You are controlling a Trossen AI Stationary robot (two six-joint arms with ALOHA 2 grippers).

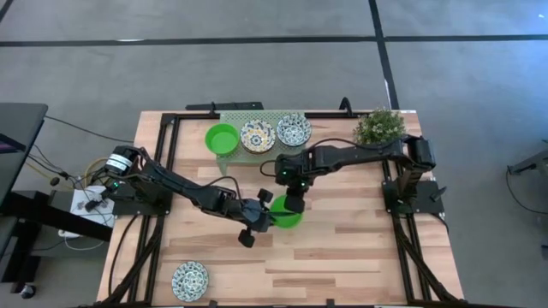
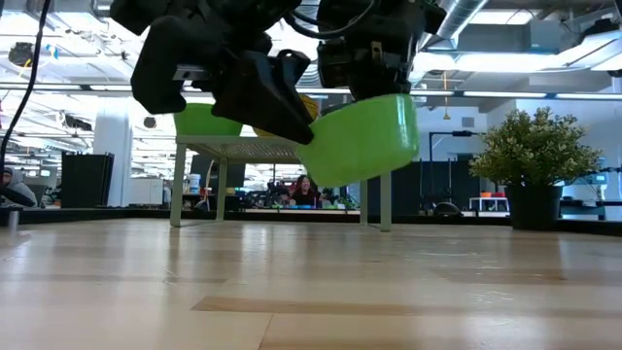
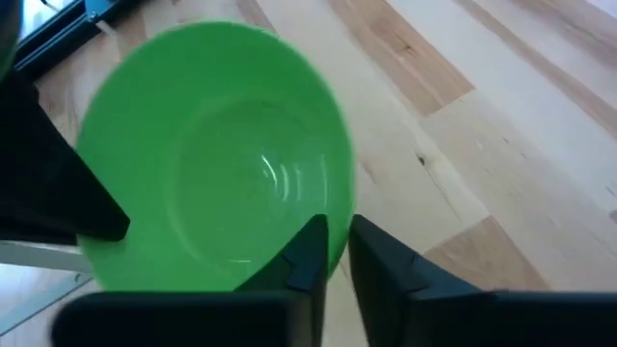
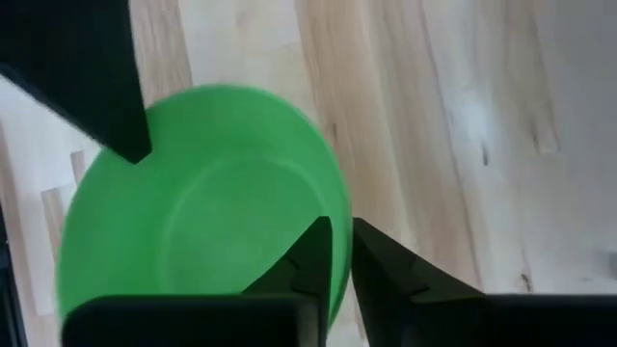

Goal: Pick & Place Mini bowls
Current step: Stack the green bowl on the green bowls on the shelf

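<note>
A plain green mini bowl hangs above the middle of the table, held by both grippers. My left gripper is shut on its left side. My right gripper is shut on its far side. In the low view the bowl is tilted and clear of the tabletop. A second green bowl and two white patterned bowls sit on the pale green mesh rack at the far edge. Another patterned bowl rests on the table near the front left. My left gripper pinches the green bowl's rim, one finger inside the bowl and one outside. It comes from the table's left, slanting down. The bowl is lifted clear and tilted. My right gripper pinches the same bowl's rim at another place, one finger inside and one outside. It comes from above, on the bowl's far side. The bowl hangs below it, clear of the table.
A small potted plant stands at the far right beside the rack. Black frame rails run along the table's left and right sides. Bare wood lies in front of the held bowl.
</note>
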